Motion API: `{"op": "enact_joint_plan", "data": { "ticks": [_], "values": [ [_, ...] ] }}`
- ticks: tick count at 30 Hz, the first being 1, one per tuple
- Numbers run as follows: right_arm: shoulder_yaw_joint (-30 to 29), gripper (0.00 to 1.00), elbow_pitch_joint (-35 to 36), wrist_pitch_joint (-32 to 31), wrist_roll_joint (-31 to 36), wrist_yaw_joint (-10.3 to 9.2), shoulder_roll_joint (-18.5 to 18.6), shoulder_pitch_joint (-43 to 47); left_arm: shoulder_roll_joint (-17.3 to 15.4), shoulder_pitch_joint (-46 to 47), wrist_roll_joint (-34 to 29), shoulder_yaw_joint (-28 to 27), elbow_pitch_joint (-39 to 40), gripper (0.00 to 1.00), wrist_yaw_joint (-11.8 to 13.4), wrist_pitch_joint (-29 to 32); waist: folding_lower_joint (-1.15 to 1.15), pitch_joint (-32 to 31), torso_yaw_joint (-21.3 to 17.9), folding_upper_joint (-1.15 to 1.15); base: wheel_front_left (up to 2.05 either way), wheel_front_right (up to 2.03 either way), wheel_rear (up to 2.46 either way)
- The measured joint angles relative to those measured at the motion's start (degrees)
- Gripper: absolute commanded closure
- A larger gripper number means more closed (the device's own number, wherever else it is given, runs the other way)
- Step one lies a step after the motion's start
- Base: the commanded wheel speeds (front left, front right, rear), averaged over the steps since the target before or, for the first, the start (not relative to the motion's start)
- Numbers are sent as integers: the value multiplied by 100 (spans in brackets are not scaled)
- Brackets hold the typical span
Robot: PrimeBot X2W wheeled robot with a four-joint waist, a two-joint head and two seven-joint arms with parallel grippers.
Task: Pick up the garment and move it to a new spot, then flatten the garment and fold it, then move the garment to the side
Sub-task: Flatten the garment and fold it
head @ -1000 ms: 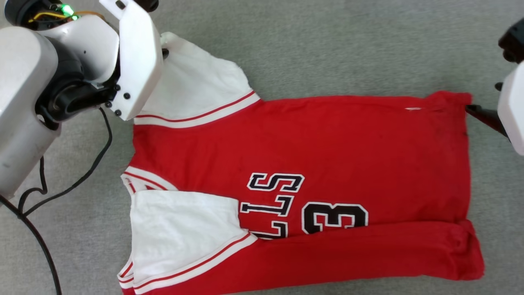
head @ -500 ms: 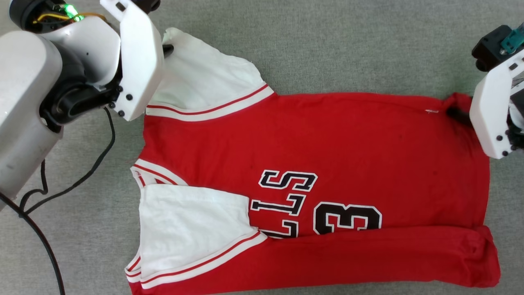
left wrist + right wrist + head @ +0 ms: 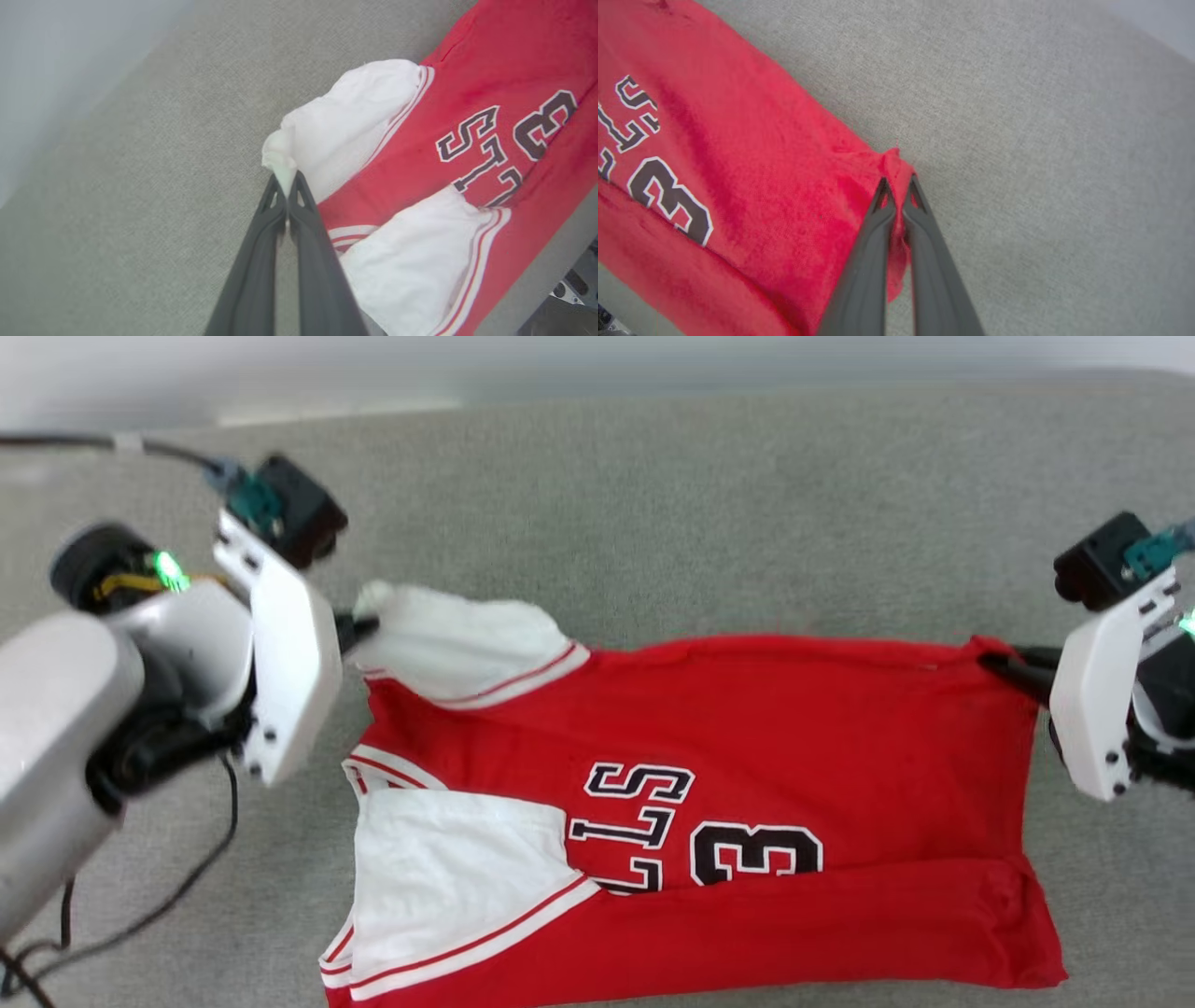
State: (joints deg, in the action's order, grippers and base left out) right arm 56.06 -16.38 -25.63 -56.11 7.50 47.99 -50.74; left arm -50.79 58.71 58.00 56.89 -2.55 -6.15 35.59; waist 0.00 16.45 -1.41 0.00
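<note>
Left hand [image 3: 286, 181] grips a white sleeve tip of the garment [image 3: 775, 719]; right hand [image 3: 899, 186] pinches its red hem corner. Its near edge lies folded over — lettering partly covered.

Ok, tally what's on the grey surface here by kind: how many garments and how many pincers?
Red jersey: 1
Pincers: 2, the left pincer and the right pincer, both shut on it
Total: 3
</note>
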Motion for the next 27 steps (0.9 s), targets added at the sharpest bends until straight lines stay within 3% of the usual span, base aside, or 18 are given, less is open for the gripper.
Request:
{"op": "enact_joint_plan", "data": {
  "ticks": [14,20,25,26,27],
  "values": [
    [186,100,378,626,-301,1,457,1360,-818,-2085,436,421,1138,100,748,-773,-1,-770,-53,0,0,0,0],
    [209,100,324,659,-333,1,394,1819,-868,-2802,592,627,1204,100,978,-1141,-1,-705,-66,0,0,0,0],
    [254,100,66,594,-291,0,154,1997,-709,-3068,725,758,1055,100,1020,-1267,0,-615,-71,0,0,0,0],
    [257,98,0,597,-287,0,91,2019,-659,-3097,721,778,995,89,1020,-1292,0,-612,-73,0,0,0,0],
    [258,61,-38,608,-267,0,52,2030,-631,-3117,700,779,957,11,1026,-1344,-1,-617,-75,0,0,0,0]
  ]
}}
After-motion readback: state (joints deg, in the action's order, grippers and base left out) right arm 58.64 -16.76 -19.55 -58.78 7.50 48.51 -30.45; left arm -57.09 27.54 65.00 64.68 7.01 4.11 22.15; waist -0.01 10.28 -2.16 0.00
